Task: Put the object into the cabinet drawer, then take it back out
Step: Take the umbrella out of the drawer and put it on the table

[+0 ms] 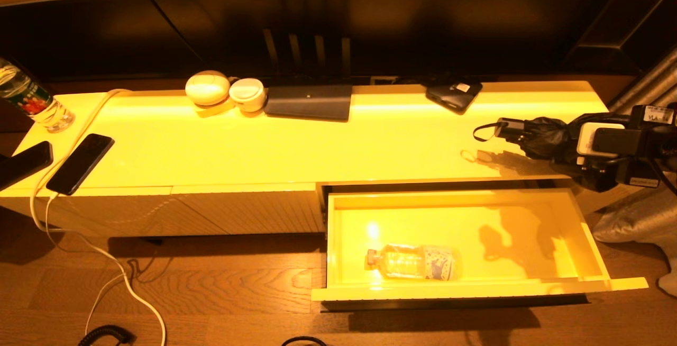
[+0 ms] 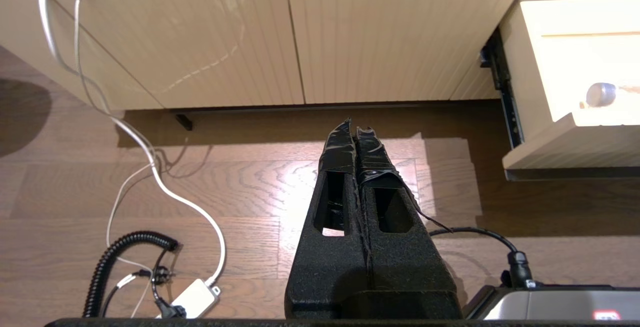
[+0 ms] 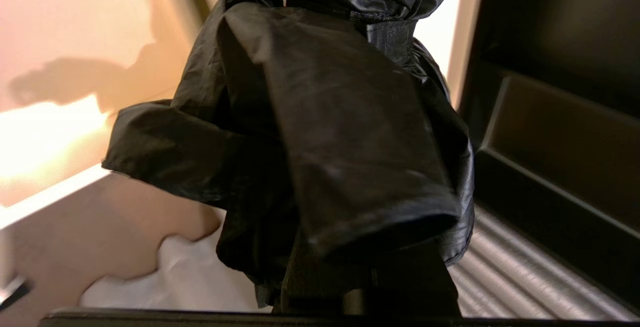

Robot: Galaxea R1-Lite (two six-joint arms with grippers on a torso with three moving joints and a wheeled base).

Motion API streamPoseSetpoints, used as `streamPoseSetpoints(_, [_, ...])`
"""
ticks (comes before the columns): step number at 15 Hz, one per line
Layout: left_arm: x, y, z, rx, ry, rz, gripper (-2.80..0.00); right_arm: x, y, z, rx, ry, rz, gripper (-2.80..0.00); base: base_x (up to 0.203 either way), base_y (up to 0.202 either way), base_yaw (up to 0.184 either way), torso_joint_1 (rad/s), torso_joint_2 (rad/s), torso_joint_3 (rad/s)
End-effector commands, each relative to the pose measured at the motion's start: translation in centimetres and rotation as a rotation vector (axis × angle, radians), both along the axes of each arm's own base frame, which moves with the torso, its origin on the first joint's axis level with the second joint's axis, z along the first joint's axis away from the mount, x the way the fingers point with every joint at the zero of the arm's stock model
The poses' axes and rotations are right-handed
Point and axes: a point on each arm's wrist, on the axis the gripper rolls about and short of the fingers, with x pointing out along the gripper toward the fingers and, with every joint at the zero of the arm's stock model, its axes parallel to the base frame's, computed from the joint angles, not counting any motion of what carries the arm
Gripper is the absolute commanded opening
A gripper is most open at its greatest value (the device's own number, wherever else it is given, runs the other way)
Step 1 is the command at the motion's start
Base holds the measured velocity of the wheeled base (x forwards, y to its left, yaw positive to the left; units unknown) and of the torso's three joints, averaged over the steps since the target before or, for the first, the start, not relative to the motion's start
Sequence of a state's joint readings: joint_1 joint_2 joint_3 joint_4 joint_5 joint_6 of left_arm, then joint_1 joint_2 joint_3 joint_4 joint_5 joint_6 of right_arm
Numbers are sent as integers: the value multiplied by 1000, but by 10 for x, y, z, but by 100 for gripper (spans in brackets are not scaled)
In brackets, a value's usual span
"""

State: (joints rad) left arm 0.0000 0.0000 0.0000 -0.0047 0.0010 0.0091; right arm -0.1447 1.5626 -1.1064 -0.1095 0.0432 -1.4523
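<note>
The object is a black folded umbrella [image 1: 531,135] with a wrist strap, held level over the right end of the cabinet top. My right gripper [image 1: 559,151] is shut on it, and in the right wrist view its fabric [image 3: 345,132] hides the fingers. Below it the cabinet drawer [image 1: 476,287] stands pulled out, cream-yellow and glossy inside. A clear water bottle [image 1: 418,262] lies on its side in the drawer's front left part. My left gripper [image 2: 356,127] is shut and empty, high over the wooden floor in front of the ribbed cabinet panels, left of the drawer [image 2: 560,142].
On the cabinet top are two dark phones [image 1: 80,163] at the left edge, a bottle [image 1: 31,100], two white round cases [image 1: 207,88], a dark flat pad [image 1: 309,101] and a black device [image 1: 454,94]. Cables [image 2: 150,167] trail over the floor. A silver curtain hangs at the right.
</note>
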Motion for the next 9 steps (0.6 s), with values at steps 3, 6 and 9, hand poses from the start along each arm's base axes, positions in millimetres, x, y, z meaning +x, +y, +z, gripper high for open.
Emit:
streamPoseSetpoints(3, [0, 0, 0, 0, 2, 0, -280, 49, -7, -35, -16, -12, 28, -280, 0, 0, 0, 0, 0, 0])
streamPoseSetpoints(6, [0, 0, 0, 0, 2, 1, -280, 67, -9, -43, -41, -68, 50, -280, 0, 0, 0, 0, 0, 0])
streamPoseSetpoints(9, [0, 0, 0, 0, 2, 1, -280, 86, -11, -60, -65, -109, 94, -280, 0, 0, 0, 0, 0, 0])
